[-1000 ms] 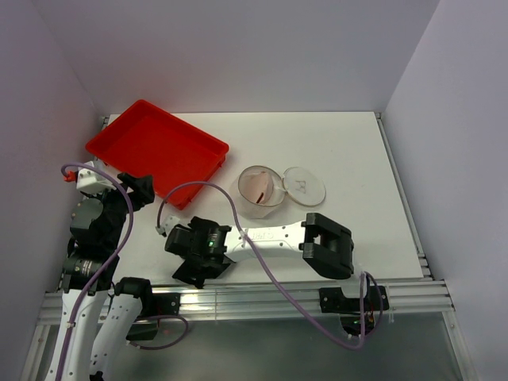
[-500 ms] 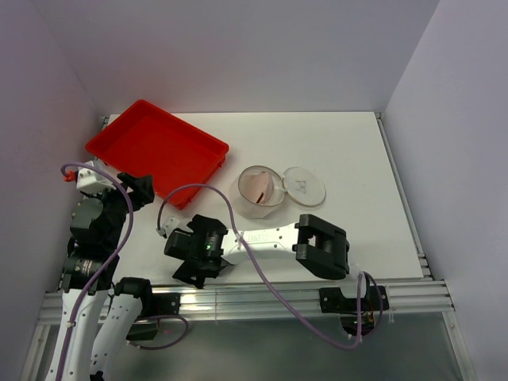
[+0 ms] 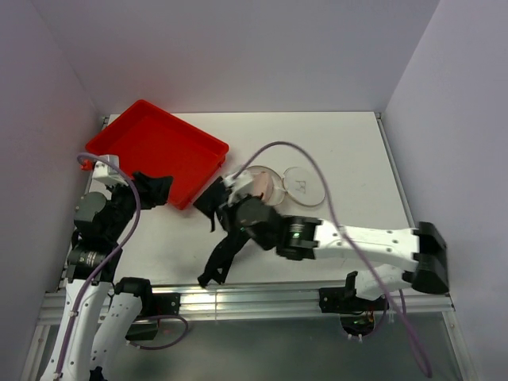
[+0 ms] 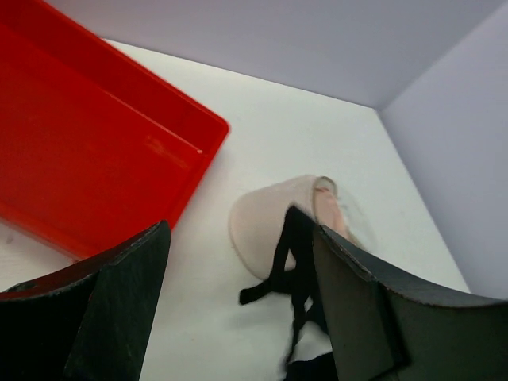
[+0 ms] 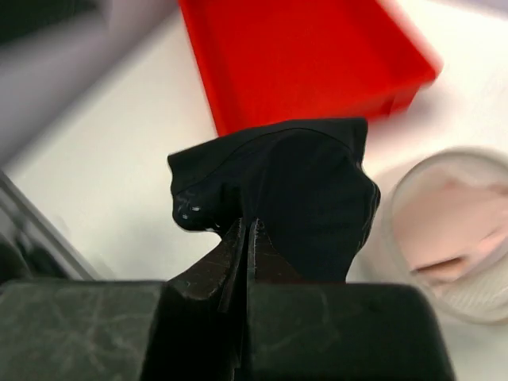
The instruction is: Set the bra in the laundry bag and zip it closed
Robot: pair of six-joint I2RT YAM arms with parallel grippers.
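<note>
Count, task items: one bra [image 3: 258, 185]; one laundry bag [image 5: 468, 305].
Count, other items: one red tray [image 3: 139, 139]; one pink cloth [image 5: 286, 182]; one white table [image 3: 357, 151].
Count, grippers: two.
Bra location: hanging from the right gripper, over the table.
Bra orientation: hanging down from the right gripper; no clear long axis can be read.
Bag orientation: round mouth faces up. Its flap [image 3: 305, 184] lies flat on the table to the right, touching the body, so body and flap form a left-right line.
Bag closure: unzipped.
Bag contents: the pink cloth.
Red tray position: far-left part of the table, set at an angle to the table edges.
Right gripper [image 5: 247, 230]: jaws pinched together on a fold of the black bra. The bra hangs from them, with thin strips dangling beside the bag's left side.
Left gripper [image 4: 238, 238]: jaws spread wide, holding nothing, near the tray's near edge.
</note>
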